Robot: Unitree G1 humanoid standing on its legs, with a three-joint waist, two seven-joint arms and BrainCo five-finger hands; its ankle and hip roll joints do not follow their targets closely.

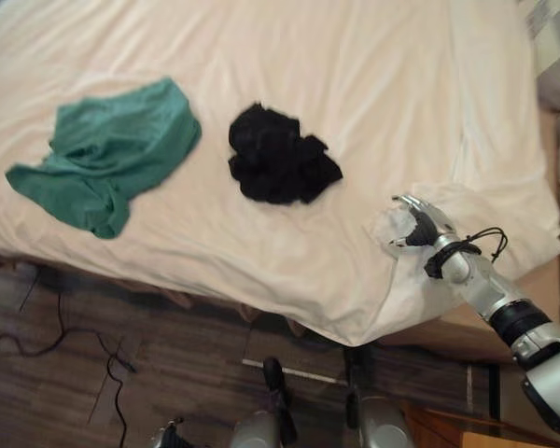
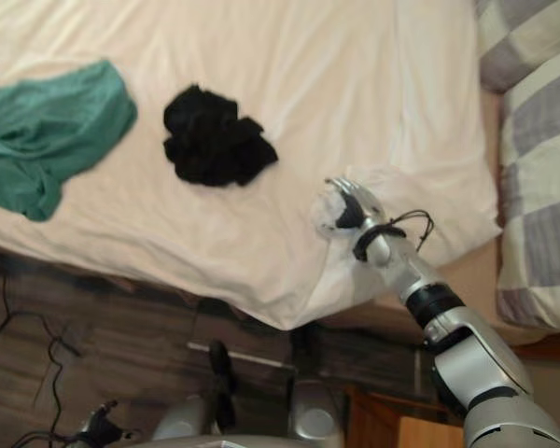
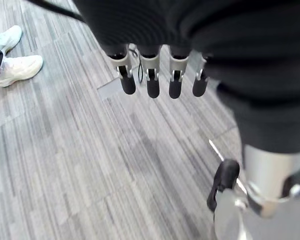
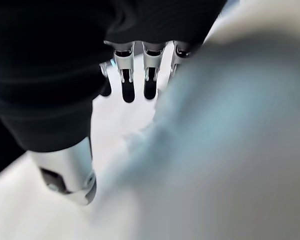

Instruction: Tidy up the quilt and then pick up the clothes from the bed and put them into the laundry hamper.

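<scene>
The cream quilt (image 1: 355, 84) covers the bed, its near right corner hanging over the edge; a checked pillow (image 2: 532, 187) lies at the far right; a green garment (image 1: 107, 154) sits crumpled on the quilt's left, a black garment (image 1: 280, 154) just right of it, apart; the right hand (image 1: 418, 224) has open fingers at a fold at the quilt's corner; the left hand (image 3: 160, 75) hangs relaxed and empty over grey floor (image 3: 65, 165), a person's white shoes (image 3: 15, 62) nearby.

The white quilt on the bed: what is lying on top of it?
On the white quilt lie a crumpled green garment and a bunched black garment, apart from each other. The right hand is at its folded corner. Anything beneath the quilt is covered.
</scene>
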